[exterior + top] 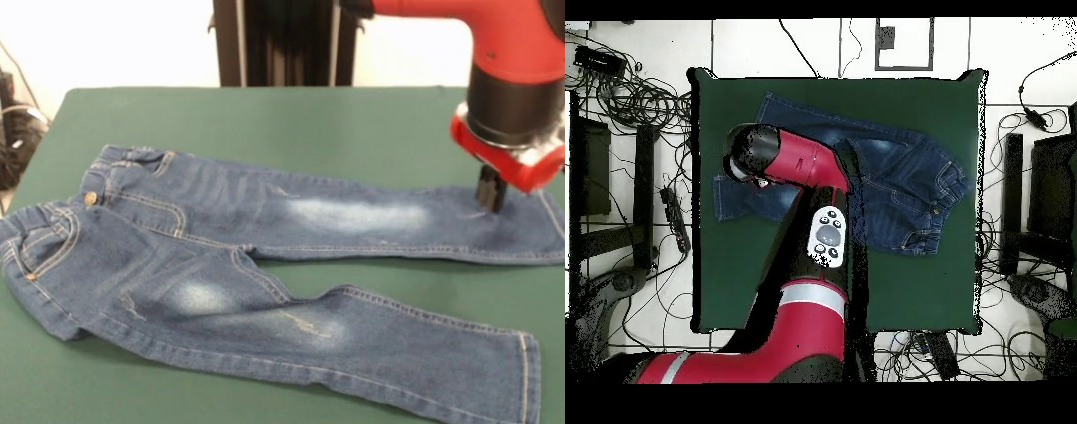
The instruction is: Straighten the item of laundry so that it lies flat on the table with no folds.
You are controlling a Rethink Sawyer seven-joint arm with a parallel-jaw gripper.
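The jeans [221, 256] lie spread on the green table [291, 115], waistband at the left with a metal button [90, 198], both legs running right. The near leg ends at a hem at the lower right; the far leg runs off the right edge. The waist end is a little bunched. My gripper [492, 205] comes down from the red arm at the right, its dark fingers together with their tips above the far leg near its hem. In the overhead view the jeans [900, 185] show, but the arm's head [757, 155] hides the gripper.
The black pedestal [282, 40] stands at the table's far side. In the overhead view the red arm [815, 240] crosses the table [935, 290] over the jeans' legs. Cables and dark stands [605, 150] surround the table on the floor.
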